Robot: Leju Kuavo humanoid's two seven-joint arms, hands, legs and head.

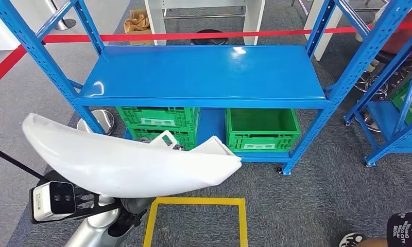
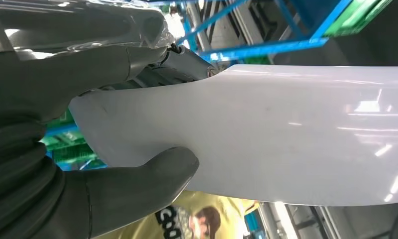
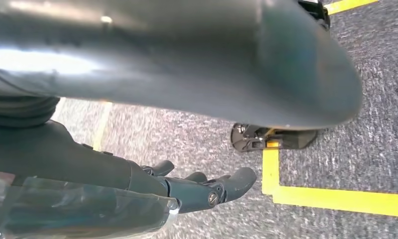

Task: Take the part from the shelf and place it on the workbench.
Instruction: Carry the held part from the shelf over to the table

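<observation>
head view: the white part (image 1: pixel 126 159), long and curved, is off the blue shelf (image 1: pixel 204 77) and rides in front of the robot above the grey floor and the yellow floor marking (image 1: pixel 196 201). it is carried around its middle, so its length juts out unsupported toward both the left and the right; a turn could swing a free end into the shelf post (image 1: pixel 317 128), or the weight could lever it out of the grip. no counter is visible here.

left wrist view: the left robot hand (image 2: pixel 87 149) grips the part (image 2: pixel 286 134), thick thumb pressed on one face and darker fingers (image 2: pixel 87 64) on the other. the surface is glossy, so a slide through the grip looks likely if the arm jolts.

right wrist view: the right robot hand (image 3: pixel 197 186) hangs over the carpet holding nothing, fingers loosely extended and apart, giving no support to the part's far end.
</observation>
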